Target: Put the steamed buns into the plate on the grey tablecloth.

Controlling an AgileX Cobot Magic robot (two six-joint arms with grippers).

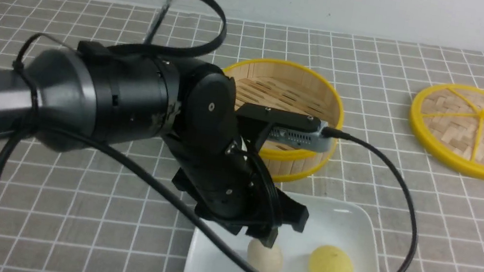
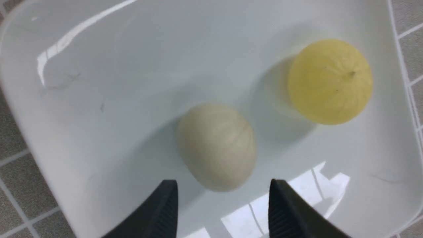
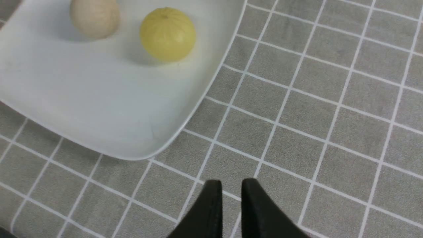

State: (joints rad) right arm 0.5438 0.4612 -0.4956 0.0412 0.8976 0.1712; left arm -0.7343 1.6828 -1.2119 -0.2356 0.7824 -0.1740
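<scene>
Both steamed buns lie in the white square plate (image 1: 353, 224) on the grey tablecloth (image 1: 448, 234): a cream bun (image 1: 264, 257) and, to its right, a yellow bun (image 1: 330, 267). My left gripper (image 1: 277, 237) hangs just over the cream bun (image 2: 216, 145), open. In the left wrist view its fingertips (image 2: 276, 198) stand wide on either side of the bun without touching it. My right gripper (image 3: 228, 181) is out of the front view. It hovers over bare cloth beside the plate's corner (image 3: 148, 145), its jaws almost together with nothing between them.
An open bamboo basket (image 1: 286, 94) with a yellow rim stands behind the plate, partly hidden by my left arm. Its woven lid (image 1: 475, 130) lies flat at the back right. A black cable (image 1: 401, 227) loops from the left wrist across the plate's front.
</scene>
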